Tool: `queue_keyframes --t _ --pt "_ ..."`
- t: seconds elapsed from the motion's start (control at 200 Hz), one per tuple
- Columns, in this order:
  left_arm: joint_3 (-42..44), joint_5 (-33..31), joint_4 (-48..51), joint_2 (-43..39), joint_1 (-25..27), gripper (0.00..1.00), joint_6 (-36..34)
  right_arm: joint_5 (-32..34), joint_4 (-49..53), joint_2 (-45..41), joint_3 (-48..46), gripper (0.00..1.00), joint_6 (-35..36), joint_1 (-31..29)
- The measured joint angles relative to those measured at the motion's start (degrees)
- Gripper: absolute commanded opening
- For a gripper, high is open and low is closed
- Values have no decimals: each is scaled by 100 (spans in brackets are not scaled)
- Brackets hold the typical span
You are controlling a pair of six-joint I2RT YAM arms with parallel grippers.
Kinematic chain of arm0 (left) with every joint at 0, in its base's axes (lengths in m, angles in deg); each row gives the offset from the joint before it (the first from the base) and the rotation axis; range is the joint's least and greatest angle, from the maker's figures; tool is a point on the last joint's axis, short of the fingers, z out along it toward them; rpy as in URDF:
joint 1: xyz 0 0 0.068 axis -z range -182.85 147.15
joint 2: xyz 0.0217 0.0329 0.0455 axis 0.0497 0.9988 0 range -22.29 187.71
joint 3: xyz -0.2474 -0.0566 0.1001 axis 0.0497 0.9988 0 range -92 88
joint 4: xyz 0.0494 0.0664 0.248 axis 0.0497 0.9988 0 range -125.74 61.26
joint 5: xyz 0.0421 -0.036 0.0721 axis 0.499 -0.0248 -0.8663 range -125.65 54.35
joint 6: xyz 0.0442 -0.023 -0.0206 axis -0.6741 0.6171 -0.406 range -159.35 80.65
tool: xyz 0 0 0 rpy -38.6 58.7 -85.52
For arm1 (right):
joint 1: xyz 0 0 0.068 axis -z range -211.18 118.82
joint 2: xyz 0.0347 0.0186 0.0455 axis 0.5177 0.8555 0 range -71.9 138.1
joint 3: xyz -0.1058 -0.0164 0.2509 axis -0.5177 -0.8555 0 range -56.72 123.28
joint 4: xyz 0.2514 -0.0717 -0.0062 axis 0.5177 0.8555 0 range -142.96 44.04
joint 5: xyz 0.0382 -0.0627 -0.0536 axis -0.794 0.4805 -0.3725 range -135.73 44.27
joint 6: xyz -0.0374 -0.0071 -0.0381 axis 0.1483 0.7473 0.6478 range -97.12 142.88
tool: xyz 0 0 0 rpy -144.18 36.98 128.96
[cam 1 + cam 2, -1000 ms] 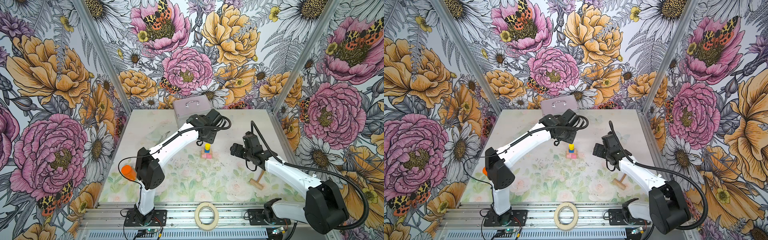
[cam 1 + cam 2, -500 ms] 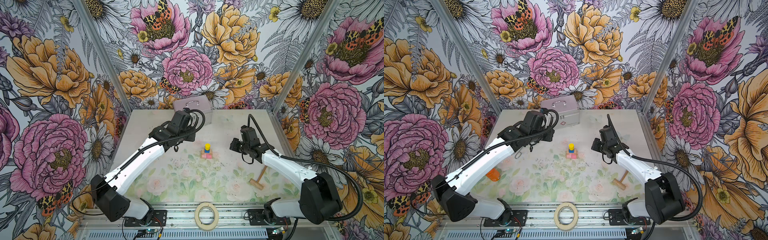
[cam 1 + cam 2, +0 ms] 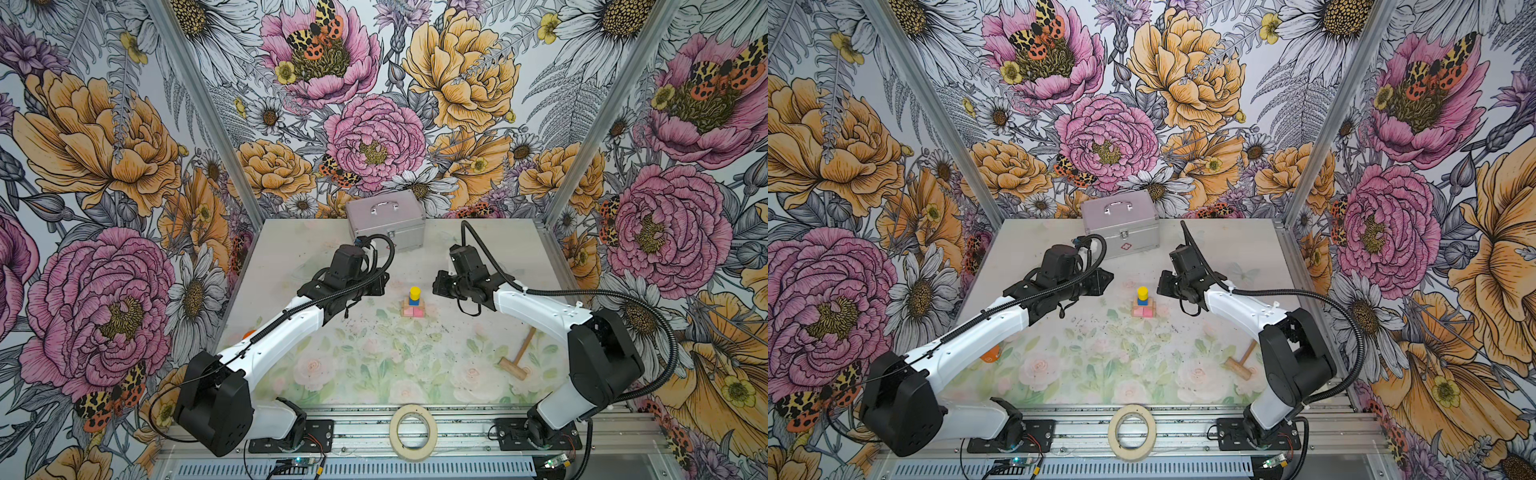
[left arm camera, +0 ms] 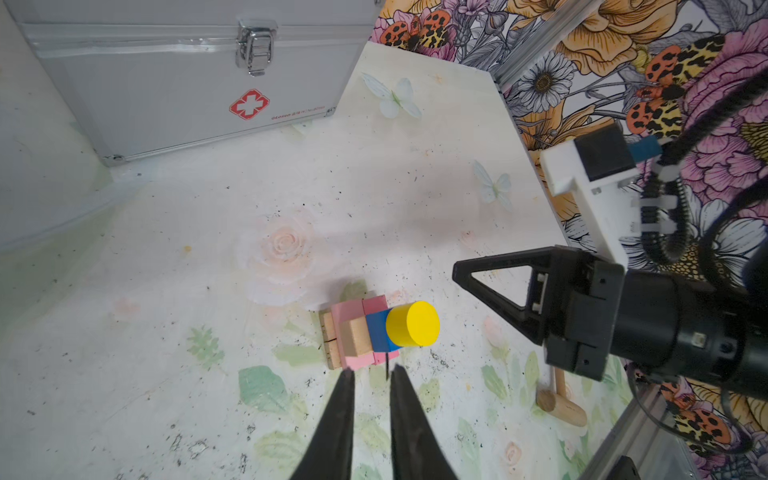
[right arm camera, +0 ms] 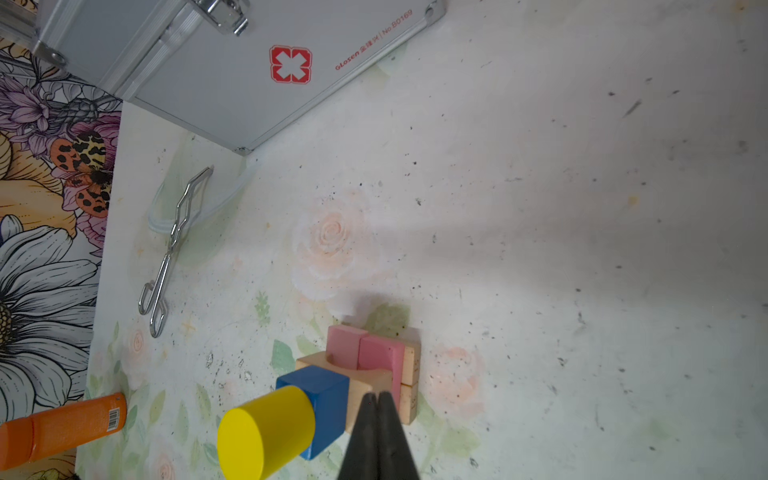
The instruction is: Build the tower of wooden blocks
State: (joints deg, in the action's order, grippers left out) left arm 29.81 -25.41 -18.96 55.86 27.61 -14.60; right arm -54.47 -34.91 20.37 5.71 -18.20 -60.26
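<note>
The left end effector [image 4: 370,374], two tapered black fingers a narrow gap apart and empty, hangs just beside the wood block tower [image 3: 413,302]. A second ago it hovered nearer the silver metal case [image 3: 386,220]; its white arm now stretches low. The right end effector [image 5: 377,395], fingers pressed together, faces it across the tower. Mid-table [image 3: 374,365], a smooth yellow cylinder [image 3: 414,291] tops a blue cube [image 3: 413,300], pink bricks [image 3: 412,311] and plain tan bricks [image 4: 330,340].

Left arm [image 3: 286,332] now left of tower [image 3: 413,305]; right jaws together.
</note>
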Motion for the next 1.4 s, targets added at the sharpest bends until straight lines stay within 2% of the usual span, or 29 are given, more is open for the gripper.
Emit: queue_keyframes --t 0.325,0.631,1.401 --pt "2 297 -409 686 7 17 151 -11 -15 13 13 0 -136 -114" --pt "-214 363 -247 1307 184 16 188 -15 -52 52 13 0 -256 -247" --pt "-555 363 249 1602 319 16 181 -66 -125 131 -20 0 -354 -326"
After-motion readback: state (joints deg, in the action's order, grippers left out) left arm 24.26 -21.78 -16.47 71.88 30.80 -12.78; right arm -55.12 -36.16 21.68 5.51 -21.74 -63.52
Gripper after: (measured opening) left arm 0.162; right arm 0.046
